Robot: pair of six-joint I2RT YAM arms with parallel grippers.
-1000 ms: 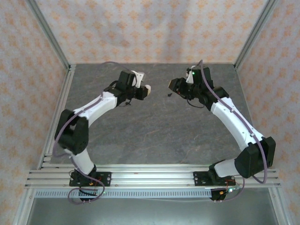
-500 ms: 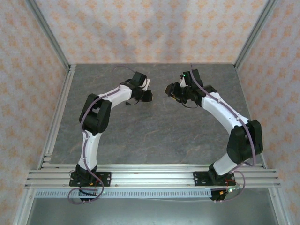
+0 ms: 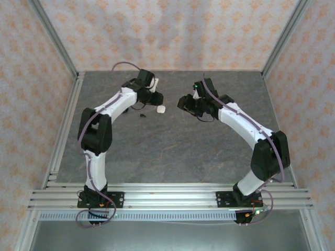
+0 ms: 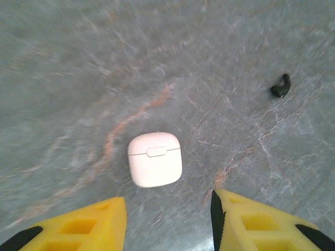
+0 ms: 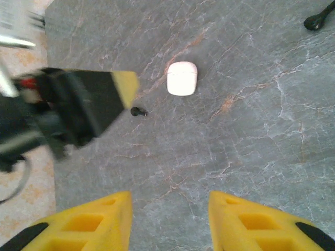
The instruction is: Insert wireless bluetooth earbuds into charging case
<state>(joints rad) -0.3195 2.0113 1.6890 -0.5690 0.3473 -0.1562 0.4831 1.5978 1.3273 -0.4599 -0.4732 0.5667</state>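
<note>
The white charging case [image 4: 155,159] is lying flat on the grey marbled tabletop [image 4: 63,63], and the lid looks shut. It's pretty much dead centre in the left wrist view, just above the gap between the left fingers [image 4: 78,225]. Those yellow fingers are spread apart at the bottom of the frame with nothing between them, and the tips stop just short of the case without touching it. One black earbud [image 4: 280,87] sits loose on the tabletop in the upper right of that view, well apart from the case.

In the right wrist view the right fingers [image 5: 256,219] are parted too, down at the bottom of the frame. They're holding nothing, there's just bare tabletop in the gap. The case is in the upper middle there, with the black earbud below and left of it, near the blurry left fingers coming in from the left edge. A second black earbud [image 5: 319,20] is tucked into the top right corner, well apart from the case.

From the overhead camera the case sits in the upper middle of the frame between the two sets of fingers, closer to the left ones. The black earbud is just lower left of it.
</note>
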